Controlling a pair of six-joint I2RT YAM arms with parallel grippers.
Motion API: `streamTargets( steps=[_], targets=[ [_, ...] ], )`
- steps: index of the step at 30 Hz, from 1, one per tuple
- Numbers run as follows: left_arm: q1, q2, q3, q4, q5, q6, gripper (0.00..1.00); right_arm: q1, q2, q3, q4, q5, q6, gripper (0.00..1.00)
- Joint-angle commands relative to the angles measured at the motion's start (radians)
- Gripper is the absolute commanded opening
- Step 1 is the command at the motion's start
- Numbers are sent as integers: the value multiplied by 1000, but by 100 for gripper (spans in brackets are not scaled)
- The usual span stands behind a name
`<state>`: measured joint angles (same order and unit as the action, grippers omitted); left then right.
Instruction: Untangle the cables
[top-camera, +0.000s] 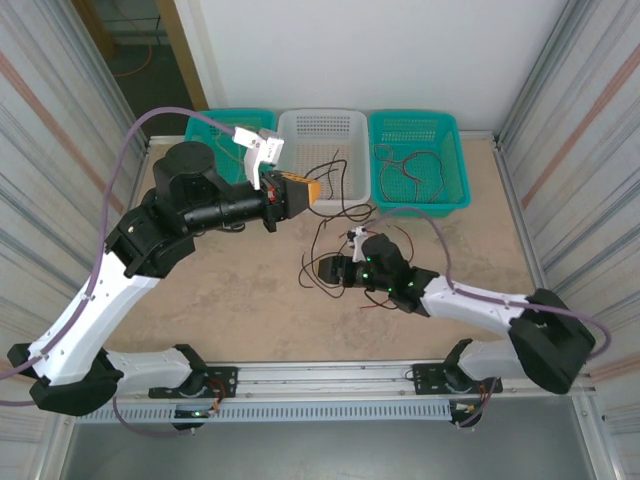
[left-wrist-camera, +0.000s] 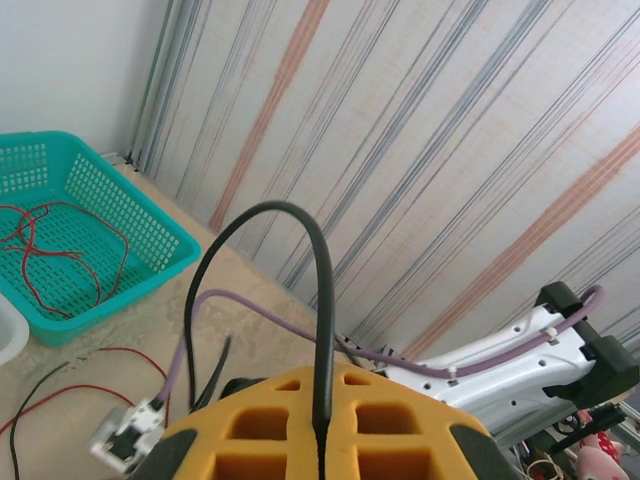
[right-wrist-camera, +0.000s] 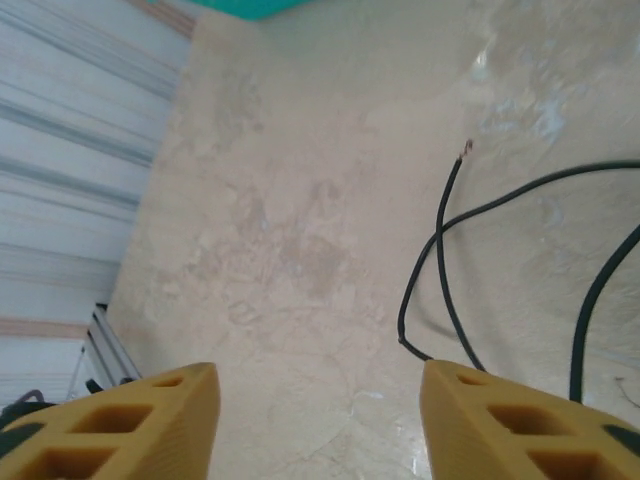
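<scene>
Left gripper (left-wrist-camera: 320, 445): bottom centre of the left wrist view, right against the lens. Yellow jaws are closed on the black cable (left-wrist-camera: 322, 300), which rises from between them, arches over and drops away at lower left.
Left gripper, top view (top-camera: 302, 190): centre of the frame, held above the tabletop (top-camera: 220, 290), just in front of the white basket (top-camera: 320, 130).
Right gripper (right-wrist-camera: 320, 420): yellow jaws sit at the bottom left and bottom right corners of the right wrist view. They stand apart, with bare tabletop showing between them.
Right gripper, top view (top-camera: 325, 268): just below frame centre, low over the tabletop and pointing left.
Black strands (right-wrist-camera: 440, 235): right half of the right wrist view, lying on the tabletop. Two cross each other, and one ends in a bare tip at upper right.
Black strands, top view (top-camera: 340, 213): loose loops on the tabletop between the two grippers.
Red cables (top-camera: 410, 175): coiled inside the right teal basket (top-camera: 452, 150), upper right. The same coil shows at the left edge of the left wrist view (left-wrist-camera: 28, 235).
Red strand (left-wrist-camera: 70, 390): lower left, lying on the tabletop outside the basket.
Left teal basket (top-camera: 235, 125): upper left, partly hidden behind the left arm.
</scene>
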<state>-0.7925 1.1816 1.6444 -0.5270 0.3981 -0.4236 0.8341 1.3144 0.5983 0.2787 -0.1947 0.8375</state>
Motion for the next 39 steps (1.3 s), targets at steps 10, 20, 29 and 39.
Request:
streamTargets(
  steps=[10, 20, 29, 39],
  targets=[
    [24, 41, 183, -11, 3, 35, 0, -78, 354, 80, -30, -21, 173, 12],
    [45, 51, 197, 1, 12, 29, 0, 17, 50, 44, -149, 214, 72, 62],
    [45, 56, 193, 30, 38, 6, 0, 165, -301, 63, -285, 579, -91, 81],
    [45, 70, 207, 51, 60, -16, 0, 191, -476, -13, -218, 589, -178, 95]
  ],
)
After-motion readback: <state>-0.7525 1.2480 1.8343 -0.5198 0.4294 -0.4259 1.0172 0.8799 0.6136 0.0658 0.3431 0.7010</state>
